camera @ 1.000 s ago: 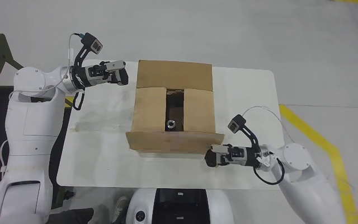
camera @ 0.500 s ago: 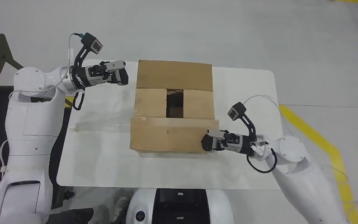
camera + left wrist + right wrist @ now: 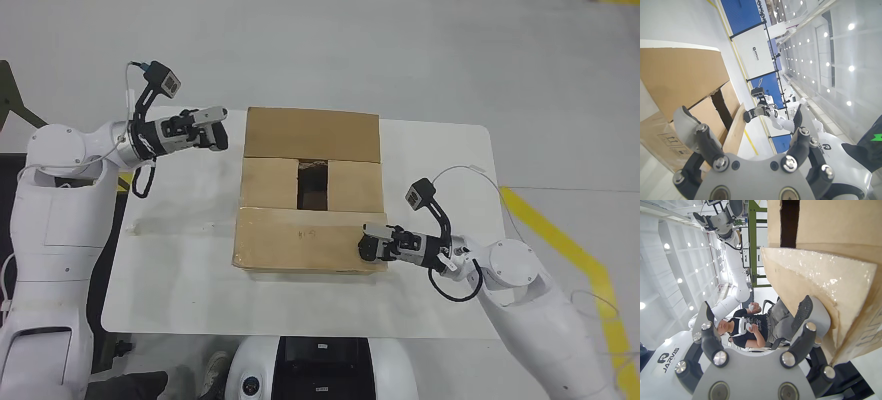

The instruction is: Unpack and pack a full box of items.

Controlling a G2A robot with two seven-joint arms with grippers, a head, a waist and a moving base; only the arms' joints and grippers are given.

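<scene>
Right gripper [image 3: 367, 245], jaws wide and empty, has one finger against the near flap [image 3: 300, 238] of the box [image 3: 312, 132]; left gripper [image 3: 218, 128] hangs open off its far-left corner.

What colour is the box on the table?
The box is plain brown cardboard all over; the top view shows it best.

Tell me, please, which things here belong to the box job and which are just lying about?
Part of the job:
- cardboard box
- its near flap, with one finger of the open right gripper against it
- dark gap between the side flaps
- left gripper, open, off the box's far corner

Just there:
- white table
- yellow floor line
</scene>
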